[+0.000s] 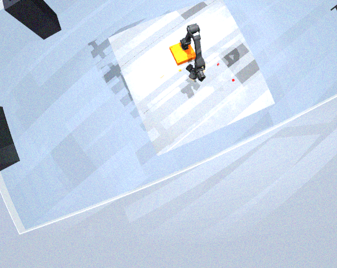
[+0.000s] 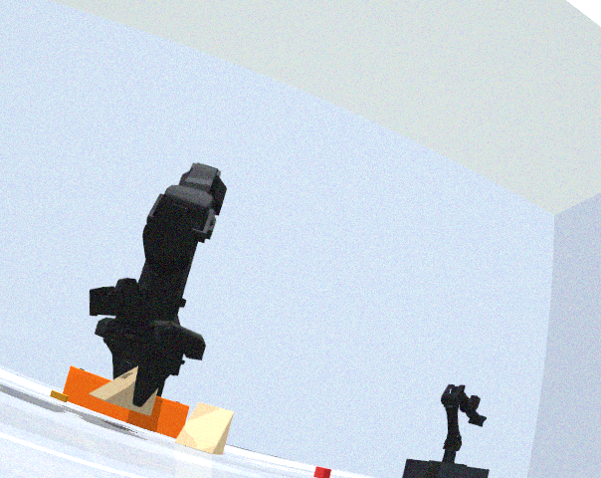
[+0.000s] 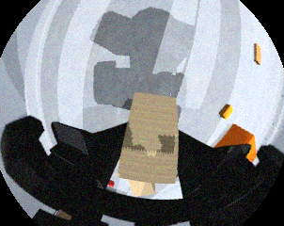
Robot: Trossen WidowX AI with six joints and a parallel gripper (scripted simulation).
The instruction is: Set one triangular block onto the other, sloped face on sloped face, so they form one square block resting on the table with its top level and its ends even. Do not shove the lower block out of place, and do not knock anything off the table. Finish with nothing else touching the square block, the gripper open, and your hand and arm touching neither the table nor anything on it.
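The gripper is shut on one tan triangular block, held above the table. In the exterior view a finger covers the middle of the block's triangular end, and a long edge runs along its underside. The other triangular block rests on the table to the right of the held one in the exterior view, its broad sloped face toward that camera. The two are apart. In the wrist view the held block partly hides it. In the top view the arm hides most of both.
The arm stands on an orange base. A small yellow block and a thin tan piece lie near it. Two red cubes lie on the other side.
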